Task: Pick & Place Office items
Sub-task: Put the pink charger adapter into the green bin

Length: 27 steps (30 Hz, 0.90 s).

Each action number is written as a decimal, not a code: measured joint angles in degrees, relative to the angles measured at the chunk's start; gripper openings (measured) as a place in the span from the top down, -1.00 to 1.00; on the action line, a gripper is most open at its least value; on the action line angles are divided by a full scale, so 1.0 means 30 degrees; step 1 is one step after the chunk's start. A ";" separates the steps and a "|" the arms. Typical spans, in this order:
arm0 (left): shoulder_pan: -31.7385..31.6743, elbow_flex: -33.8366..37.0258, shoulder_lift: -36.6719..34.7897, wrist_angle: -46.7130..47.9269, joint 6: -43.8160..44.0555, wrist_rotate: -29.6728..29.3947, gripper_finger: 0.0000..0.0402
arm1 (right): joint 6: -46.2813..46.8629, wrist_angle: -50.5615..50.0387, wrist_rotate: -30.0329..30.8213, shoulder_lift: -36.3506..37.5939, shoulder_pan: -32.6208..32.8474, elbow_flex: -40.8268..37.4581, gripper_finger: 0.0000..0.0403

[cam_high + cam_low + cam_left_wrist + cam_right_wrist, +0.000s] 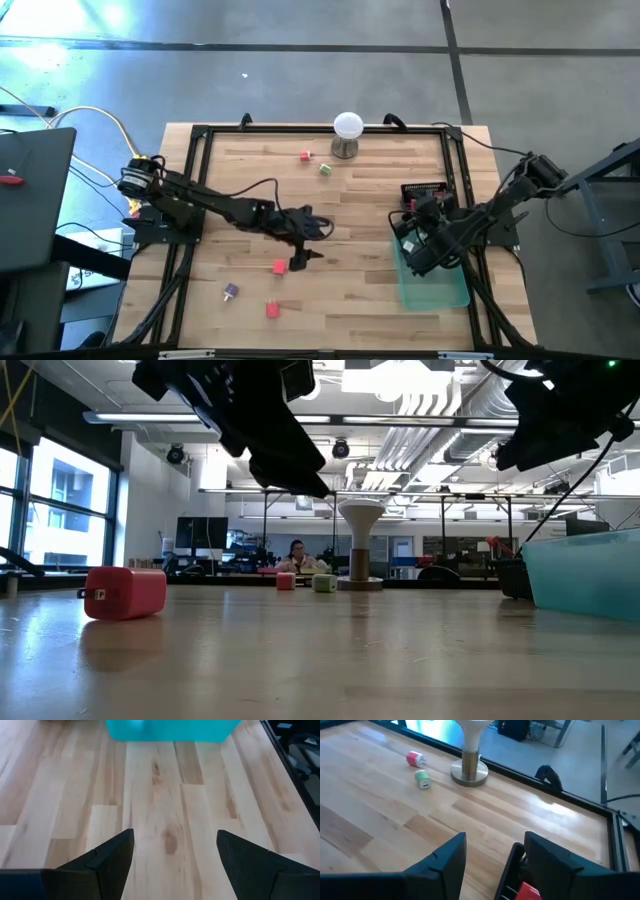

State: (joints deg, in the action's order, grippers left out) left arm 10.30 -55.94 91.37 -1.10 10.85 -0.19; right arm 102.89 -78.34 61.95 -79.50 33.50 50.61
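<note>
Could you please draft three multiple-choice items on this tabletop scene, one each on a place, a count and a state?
1. Where does the green tray lie?
A. beside the white ball
B. on the table's right side, under the right pincer
C. at the left edge

2. How many small pieces lie close to the white ball's stand?
A. two
B. five
C. none

3. How does the left pincer stand?
A. shut on a red piece
B. shut on nothing
C. open and empty

Key: 1 B, the high view shows the tray there. 2 A, a pink piece and a green piece. 3 C, the left wrist view shows bare wood between its fingers.
</note>
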 joint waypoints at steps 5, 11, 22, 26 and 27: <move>-0.0036 0.0000 0.0000 0.0144 0.0753 -0.0034 -0.38 | -0.1549 0.0731 0.1464 0.0000 -0.0002 0.0000 -0.04; -0.0103 -0.0001 -0.0008 0.0890 0.1742 -0.0025 -0.38 | -0.3940 0.2276 0.3541 0.0000 -0.0079 0.0000 -0.41; -0.1913 -0.0022 -0.0991 0.3273 0.0845 -0.0705 -0.50 | -0.6192 0.4644 0.3723 0.0000 -0.0082 0.0000 -0.81; -0.2357 -0.0022 -0.0991 0.4133 0.0183 -0.1147 -0.68 | -0.7591 0.6168 0.3503 0.0000 -0.0082 0.0000 -0.81; -0.2499 -0.0022 -0.0991 0.4288 -0.0053 -0.1479 -0.72 | -0.8139 0.6609 0.3296 0.0000 -0.0082 0.0000 -0.81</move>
State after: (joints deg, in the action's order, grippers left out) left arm 2.81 -56.01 88.40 11.77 10.69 -4.63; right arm 78.47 -58.51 71.84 -79.50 33.26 50.61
